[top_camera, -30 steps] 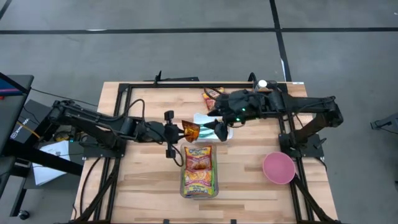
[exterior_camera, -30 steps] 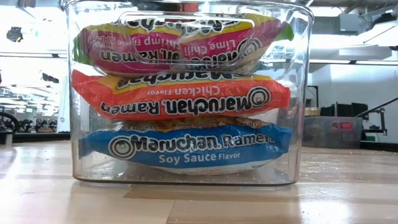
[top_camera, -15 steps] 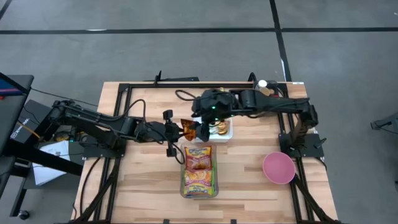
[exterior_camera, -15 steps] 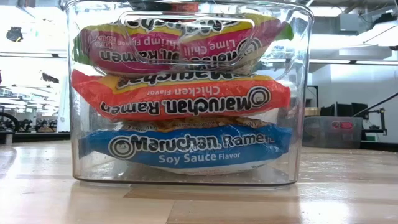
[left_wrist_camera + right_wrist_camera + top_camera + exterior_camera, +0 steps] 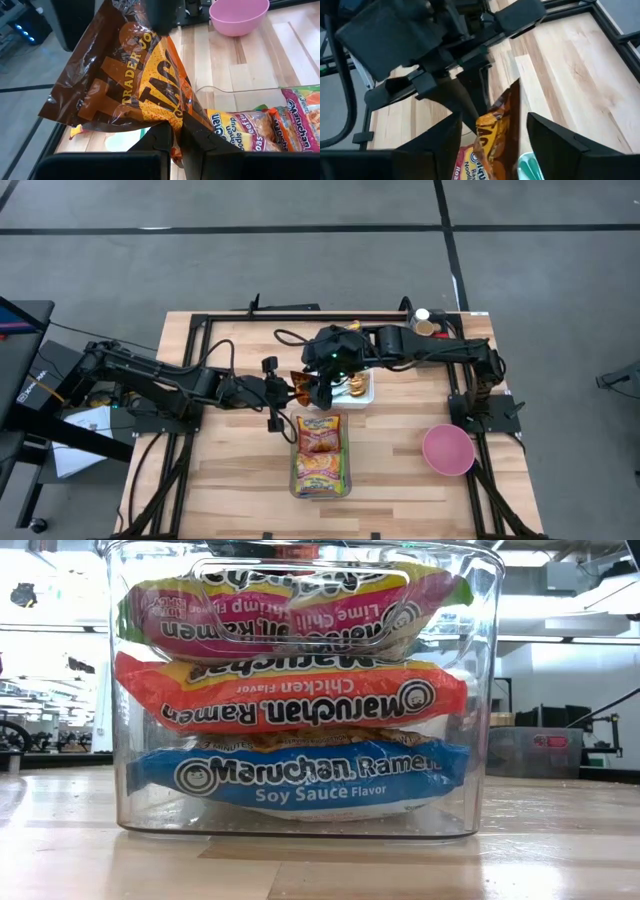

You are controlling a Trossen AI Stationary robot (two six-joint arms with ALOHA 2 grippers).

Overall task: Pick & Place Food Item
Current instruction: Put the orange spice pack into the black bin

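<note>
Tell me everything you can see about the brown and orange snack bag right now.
The snack bag is glossy crinkled plastic, brown with orange lettering that includes "TRADER". It hangs in the air above the table, pinched at one edge by the left gripper, whose fingers are shut on it. The right gripper stands open around its other end.

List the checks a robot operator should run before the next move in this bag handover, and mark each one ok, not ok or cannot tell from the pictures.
1. Left gripper shut on the snack bag: ok, fingers pinch its lower edge.
2. Right gripper open around the bag: ok, a finger shows on each side, neither touching.
3. Bag held off the table: ok in the left wrist view.
4. Room for it in the clear bin: cannot tell; ramen packs stack close to the rim.
5. Pink bowl clear of both arms: ok.
</note>
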